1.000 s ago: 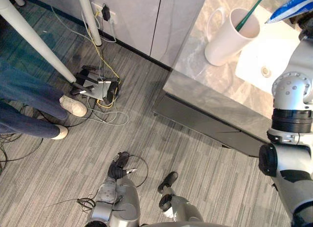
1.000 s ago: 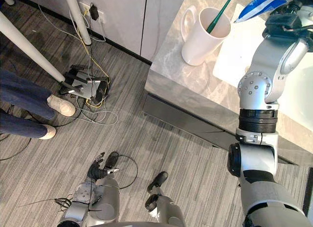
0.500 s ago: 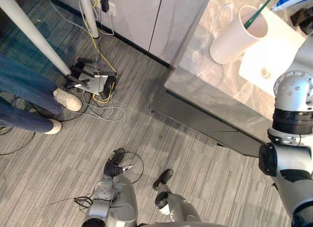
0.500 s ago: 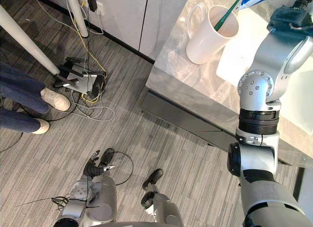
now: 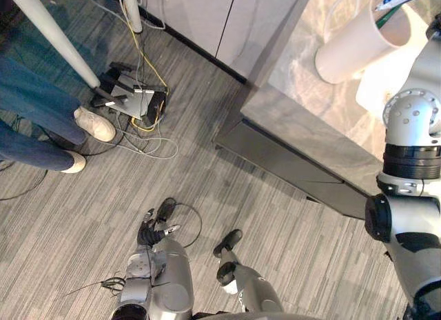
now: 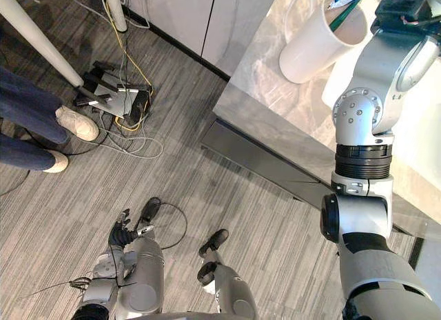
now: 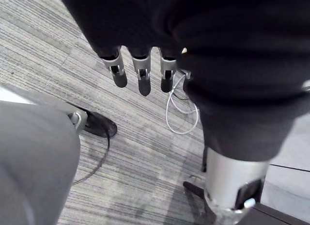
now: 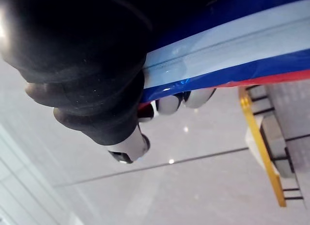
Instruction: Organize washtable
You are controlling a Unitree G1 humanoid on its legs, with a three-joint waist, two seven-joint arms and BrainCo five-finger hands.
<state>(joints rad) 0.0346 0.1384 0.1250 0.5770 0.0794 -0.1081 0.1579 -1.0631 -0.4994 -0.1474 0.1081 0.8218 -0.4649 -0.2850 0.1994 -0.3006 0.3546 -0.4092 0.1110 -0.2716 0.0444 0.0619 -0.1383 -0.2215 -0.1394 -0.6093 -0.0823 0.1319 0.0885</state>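
Toothpaste tube (image 8: 227, 60) sat clamped in the curled fingers of the right hand (image 8: 82, 65) at the frame's upper right, tip over the white mug (image 6: 313, 47) holding a green toothbrush (image 6: 342, 15), probably to be dropped in. Left hand (image 7: 140, 74) hung idle at lower left, fingers straight, slightly apart.

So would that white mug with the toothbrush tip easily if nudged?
Probably not: the mug stands flat on the counter and looks broad. It looks ceramic, so likely heavyish but chippable. The leaning toothbrush may shift if the toothpaste tube in the right hand knocks it.
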